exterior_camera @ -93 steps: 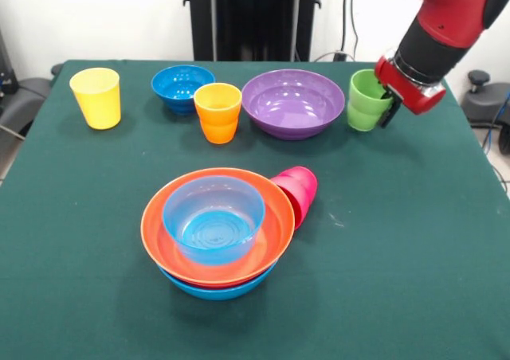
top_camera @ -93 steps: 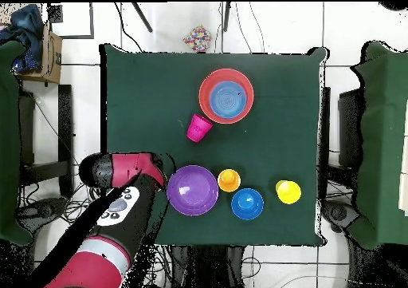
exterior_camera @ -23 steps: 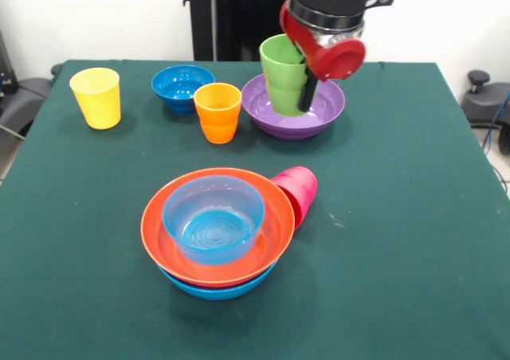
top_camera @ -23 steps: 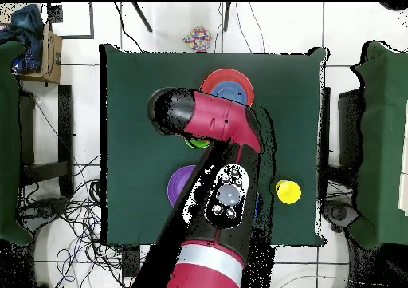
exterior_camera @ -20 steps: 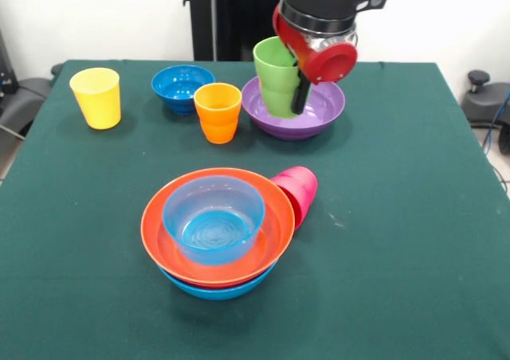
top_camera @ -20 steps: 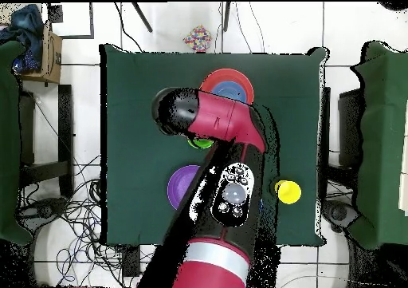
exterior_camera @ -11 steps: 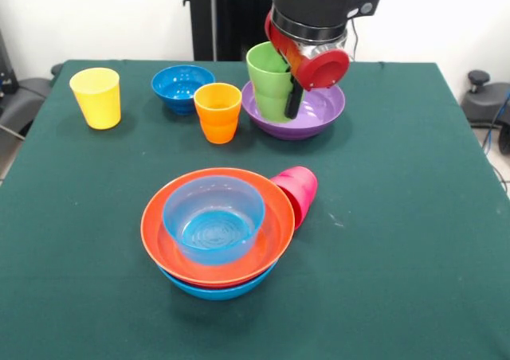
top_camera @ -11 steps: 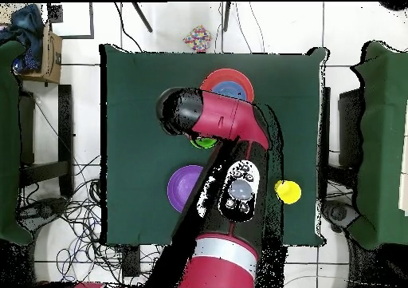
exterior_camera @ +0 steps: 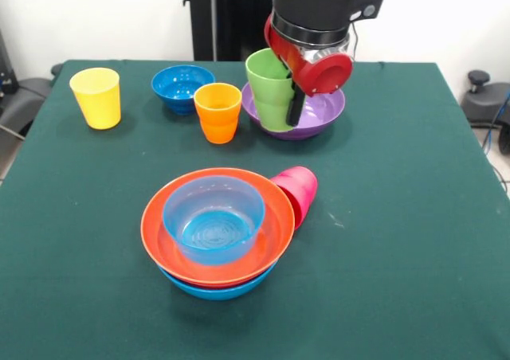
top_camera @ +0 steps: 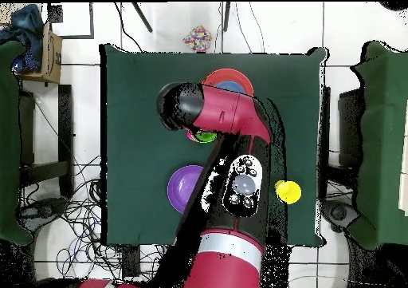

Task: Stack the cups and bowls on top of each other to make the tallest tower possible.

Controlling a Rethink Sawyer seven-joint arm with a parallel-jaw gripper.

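yellow cup point(exterior_camera: 96, 97): upright on the counter point(exterior_camera: 398, 217), far left in front view; shows beside the arm in overhead point(top_camera: 288, 191).
dark-blue bowl point(exterior_camera: 182, 86): upright, between yellow cup and orange cup, a bit further back.
orange cup point(exterior_camera: 217, 111): upright, just in front of the dark-blue bowl, near the purple bowl.
tower point(exterior_camera: 217, 231): near side of counter in front view; large light-blue bowl at the bottom, large orange bowl point(exterior_camera: 275, 232) nested in it, small light-blue bowl point(exterior_camera: 213, 217) sitting inside on top. Thin red rim visible between the bottom two, can't tell what it is.
pink cup point(exterior_camera: 298, 193): lying on its side, touching the tower's right rim.
green cup point(exterior_camera: 269, 89): off the counter, upright, in front of the purple bowl's left part; overhead shows a bit of it under the arm point(top_camera: 206, 137).
hand point(exterior_camera: 292, 97): pinching the green cup at its right wall, one dark finger outside the wall, red wrist housing above.
purple bowl point(exterior_camera: 319, 111): upright behind the hand, partly hidden in front view; clear in overhead point(top_camera: 184, 187).
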